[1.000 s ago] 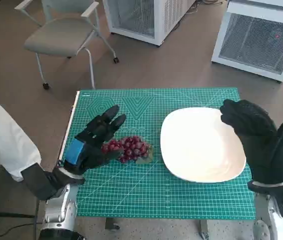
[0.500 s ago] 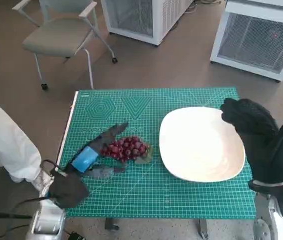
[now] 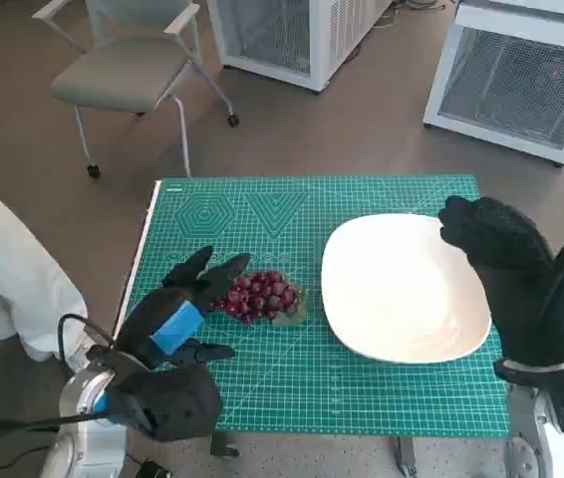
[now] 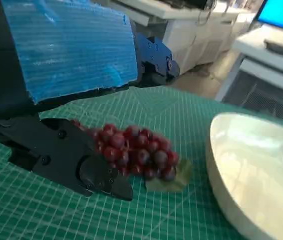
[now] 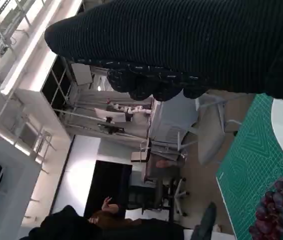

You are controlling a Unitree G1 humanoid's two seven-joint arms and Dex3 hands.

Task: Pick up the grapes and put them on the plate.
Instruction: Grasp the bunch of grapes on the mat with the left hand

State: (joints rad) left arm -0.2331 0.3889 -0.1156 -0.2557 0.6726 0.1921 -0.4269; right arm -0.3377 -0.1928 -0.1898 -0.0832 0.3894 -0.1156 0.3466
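In the head view, the grapes lay on the green mat of the bench, just beside the white plate. The left hand was beside the grapes with its fingers apart, holding nothing. The right hand was raised at the plate's right edge, open and empty.

In the left wrist view, the black fingers were near the grapes without closing on them.

In the right wrist view, the glove filled the top, and the grapes showed in a corner.
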